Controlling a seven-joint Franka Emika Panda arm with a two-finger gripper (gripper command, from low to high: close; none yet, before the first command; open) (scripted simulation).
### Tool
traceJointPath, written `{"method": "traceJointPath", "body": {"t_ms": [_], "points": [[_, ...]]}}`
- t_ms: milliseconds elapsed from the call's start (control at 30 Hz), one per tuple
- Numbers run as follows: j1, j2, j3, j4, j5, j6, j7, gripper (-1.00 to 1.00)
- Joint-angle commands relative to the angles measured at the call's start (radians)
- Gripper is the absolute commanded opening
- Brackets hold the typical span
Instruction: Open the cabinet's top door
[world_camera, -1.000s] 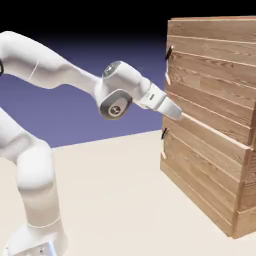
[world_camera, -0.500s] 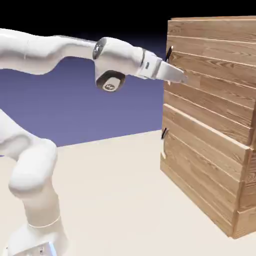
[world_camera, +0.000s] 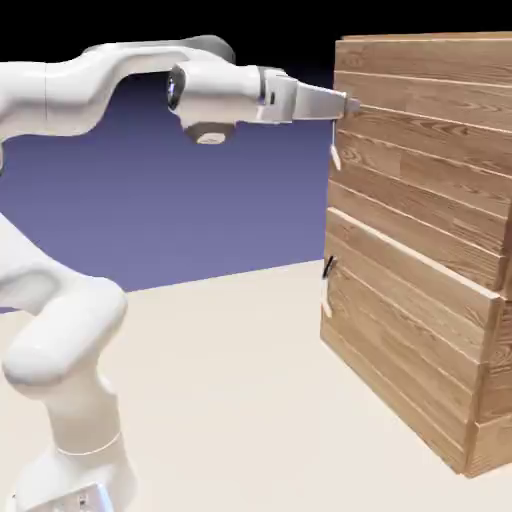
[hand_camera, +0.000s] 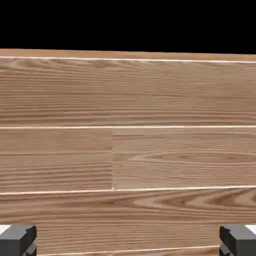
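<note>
A: Two doors, one above the other, show on the cabinet (world_camera: 425, 240), which stands on the right of the table (world_camera: 230, 390) and fills that side from the top of the exterior view down to the tabletop.

B: And the one to be opened?

A: The top door (world_camera: 420, 150) is the bigger upper panel of horizontal planks. It lies flush with the cabinet front, shut. Its small bar handle (world_camera: 336, 150) sits at the door's left edge, and only the pale lower end of it shows below the hand.

B: Where is the gripper?

A: The gripper (world_camera: 350, 104) is stretched out level from the left, high up, with its tip right at the door's left edge where the upper end of the handle would be. From the exterior view I cannot tell whether it touches the handle or only covers it.

B: What about the fingers?

A: In the hand view the gripper (hand_camera: 128, 240) has one grey fingertip in each bottom corner, far apart, with nothing but wood planks (hand_camera: 128, 150) seen between them. So they are spread wide and hold nothing.

B: Does the hand view show the handle?

A: No, only plank surface close up, with black above the cabinet's top edge.

B: Anything else on the cabinet?

A: The lower door (world_camera: 410, 330) has its own small dark handle (world_camera: 327, 268) at its left edge, well below the hand
</note>
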Motion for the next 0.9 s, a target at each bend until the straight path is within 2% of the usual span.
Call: {"method": "traceJointPath", "body": {"t_ms": [0, 867], "points": [[-0.016, -0.005, 0.019, 0.014, 0.044, 0.003, -0.030, 0.00], [-0.443, -0.143, 0.509, 0.368, 1.175, 0.076, -0.808, 0.00]]}}
